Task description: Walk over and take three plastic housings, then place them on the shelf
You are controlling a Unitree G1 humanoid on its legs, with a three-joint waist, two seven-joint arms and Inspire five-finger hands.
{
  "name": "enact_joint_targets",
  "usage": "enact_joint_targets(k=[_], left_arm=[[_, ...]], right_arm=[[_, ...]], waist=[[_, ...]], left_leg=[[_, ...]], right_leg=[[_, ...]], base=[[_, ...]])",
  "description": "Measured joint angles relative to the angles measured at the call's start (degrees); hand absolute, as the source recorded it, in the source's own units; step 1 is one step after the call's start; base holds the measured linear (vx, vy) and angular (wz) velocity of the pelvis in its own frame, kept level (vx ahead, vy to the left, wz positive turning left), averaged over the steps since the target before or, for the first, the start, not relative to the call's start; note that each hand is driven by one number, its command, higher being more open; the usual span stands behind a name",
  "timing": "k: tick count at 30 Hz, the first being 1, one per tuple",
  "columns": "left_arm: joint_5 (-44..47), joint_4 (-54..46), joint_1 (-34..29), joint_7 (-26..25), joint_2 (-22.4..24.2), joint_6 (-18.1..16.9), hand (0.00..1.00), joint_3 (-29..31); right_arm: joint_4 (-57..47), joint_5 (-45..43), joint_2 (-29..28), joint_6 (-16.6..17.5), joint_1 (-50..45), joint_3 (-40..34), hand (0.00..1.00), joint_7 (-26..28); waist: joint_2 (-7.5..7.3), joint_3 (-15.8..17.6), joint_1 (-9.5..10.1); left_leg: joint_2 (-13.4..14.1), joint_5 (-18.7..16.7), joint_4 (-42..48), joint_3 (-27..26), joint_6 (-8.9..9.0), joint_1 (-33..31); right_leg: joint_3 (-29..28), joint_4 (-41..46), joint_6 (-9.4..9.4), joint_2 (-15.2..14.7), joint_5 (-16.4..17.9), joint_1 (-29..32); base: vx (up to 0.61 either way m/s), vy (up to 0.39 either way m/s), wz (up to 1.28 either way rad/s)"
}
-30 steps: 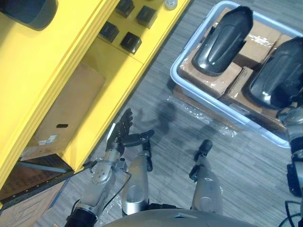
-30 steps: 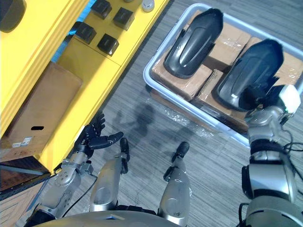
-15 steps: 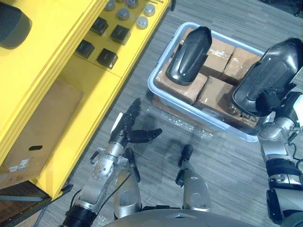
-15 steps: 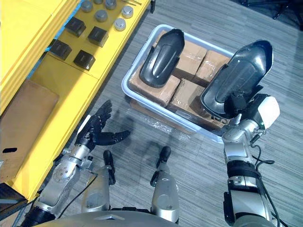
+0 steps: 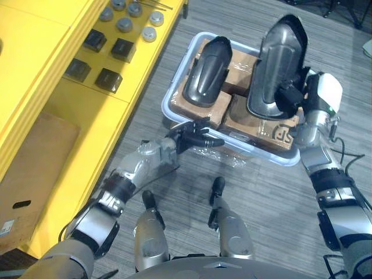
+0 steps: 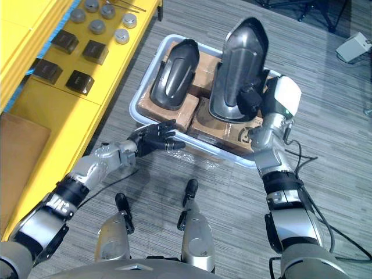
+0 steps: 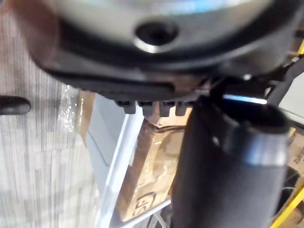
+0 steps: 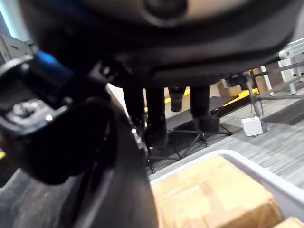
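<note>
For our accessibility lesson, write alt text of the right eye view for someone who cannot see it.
The right hand grips a dark glossy plastic housing over a pale blue plastic bin of cardboard boxes, where a second dark housing lies. Its open left hand is by the rim.

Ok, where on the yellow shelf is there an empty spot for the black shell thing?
The yellow shelf is bare between the black blocks and the brown cardboard panel. Farther along, blocks and grey caps crowd it. The bin is packed with boxes, and the right robot hand holds one housing.
</note>
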State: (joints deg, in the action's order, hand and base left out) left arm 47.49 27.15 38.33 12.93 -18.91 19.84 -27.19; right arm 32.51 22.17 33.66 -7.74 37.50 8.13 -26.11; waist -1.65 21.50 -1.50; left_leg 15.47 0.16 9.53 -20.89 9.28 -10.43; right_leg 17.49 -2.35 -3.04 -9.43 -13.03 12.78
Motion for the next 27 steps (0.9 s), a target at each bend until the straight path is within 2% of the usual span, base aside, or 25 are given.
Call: enact_joint_targets(k=[3,7,11,14,17,20,21,27], left_arm=[[6.82,1.32,3.94,-0.88,2.14,0.29,1.00,-0.04],[11.73,1.62,6.34,-1.02,5.29,-3.90,1.00,0.02],[15.37,2.30,6.43,-1.54,5.59,-4.96,1.00,0.07],[15.47,2.80,6.37,-1.54,5.60,-5.09,1.00,0.05],[15.62,4.06,6.24,-2.09,5.56,-6.10,1.00,0.00],[15.33,4.22,6.12,-3.44,5.55,-6.55,1.00,-0.01],[15.27,4.22,6.00,-4.15,5.53,-6.82,0.00,-0.03],[12.33,4.82,5.96,-10.85,5.55,-9.62,0.00,0.06]], right_arm=[[-2.15,0.32,-0.02,2.32,0.57,3.26,0.00,0.64],[-3.16,2.52,-0.38,5.56,0.51,6.81,0.00,2.32],[-3.17,4.41,-0.97,7.10,0.02,7.01,0.00,2.31],[-3.17,4.50,-1.49,8.18,-0.65,7.19,0.00,2.31],[-3.16,4.56,-2.93,8.77,-1.40,8.22,0.00,2.24],[-3.16,4.59,-3.38,10.81,-2.79,9.16,0.00,1.62],[-3.16,4.60,-3.74,11.24,-3.19,9.42,0.00,1.36],[-3.17,6.71,-6.49,13.66,-5.87,10.45,0.00,0.37]], waist=[[-0.06,0.03,-0.40],[-0.11,0.05,-0.40],[-0.13,0.06,-0.56],[-0.31,0.14,-0.57],[-1.01,0.26,-0.90],[-1.79,0.17,-1.13],[-1.99,0.16,-1.22],[-2.38,0.22,-1.79]], left_leg=[[0.02,-0.01,-0.75,-1.44,0.01,1.02],[0.10,-0.19,-0.88,-2.59,0.24,1.88],[0.16,-0.20,-0.88,-2.84,0.25,2.03],[0.16,-0.18,-0.87,-2.84,0.27,2.20],[0.15,-0.18,-1.00,-3.04,0.27,2.97],[0.12,-0.18,-1.10,-3.02,0.27,2.98],[0.09,-0.18,-1.13,-3.01,0.27,2.99],[0.05,-0.19,-1.16,-2.78,0.25,2.96]], right_leg=[[-1.20,0.07,0.00,0.13,0.00,0.22],[-2.33,0.08,0.00,0.32,0.00,0.19],[-2.62,0.09,0.01,0.45,0.02,0.15],[-2.76,0.10,0.02,0.52,0.03,0.04],[-3.06,0.10,0.04,0.62,0.07,-0.50],[-3.05,0.06,0.05,0.63,0.10,-0.51],[-3.06,0.04,0.05,0.63,0.10,-0.52],[-2.93,-0.34,0.05,0.72,0.09,-0.77]], base=[[0.04,0.033,-0.19],[0.01,0.023,-0.13],[-0.01,0.009,-0.04],[0.00,0.006,-0.01],[0.00,0.012,-0.03],[0.00,0.000,0.00],[0.00,0.000,0.00],[0.00,0.000,0.00]])
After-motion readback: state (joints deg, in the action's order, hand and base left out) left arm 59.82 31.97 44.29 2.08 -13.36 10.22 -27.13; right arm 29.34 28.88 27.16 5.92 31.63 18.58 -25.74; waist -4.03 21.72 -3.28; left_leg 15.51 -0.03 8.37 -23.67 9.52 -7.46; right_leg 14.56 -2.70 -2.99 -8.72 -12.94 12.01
